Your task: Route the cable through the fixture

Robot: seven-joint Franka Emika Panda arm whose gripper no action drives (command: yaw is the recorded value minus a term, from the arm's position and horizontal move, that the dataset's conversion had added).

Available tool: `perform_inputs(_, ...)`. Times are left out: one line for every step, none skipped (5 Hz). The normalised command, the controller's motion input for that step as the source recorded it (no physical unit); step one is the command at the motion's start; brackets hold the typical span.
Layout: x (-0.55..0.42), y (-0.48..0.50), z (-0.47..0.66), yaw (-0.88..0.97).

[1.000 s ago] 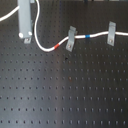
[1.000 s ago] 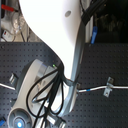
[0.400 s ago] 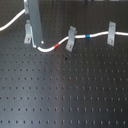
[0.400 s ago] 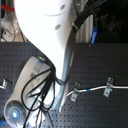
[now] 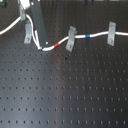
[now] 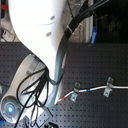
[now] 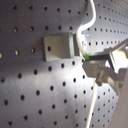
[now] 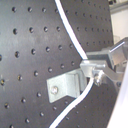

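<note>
Pinching the cable (image 5: pixel 59 45) beside the leftmost fixture (image 5: pixel 28 33), around ten o'clock on the surface (image 5: pixel 65 90), the tool (image 5: pixel 40 44) has two clips already threaded; this last remains.

Even, fairly bright light falls on the dark perforated board (image 5: pixel 65 85), which shows soft grey sheen in the first exterior view. Every picture is low-resolution and soft. In the second exterior view the white arm (image 6: pixel 37 25) glares, nearly blown out. Both wrist views blur toward their edges, holes smeared.
</note>
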Motion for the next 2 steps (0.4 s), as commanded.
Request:
perform_inputs(-0.149,0.342,0.08,-0.05)
perform_inputs(0.047,0.208,0.04,0.0)
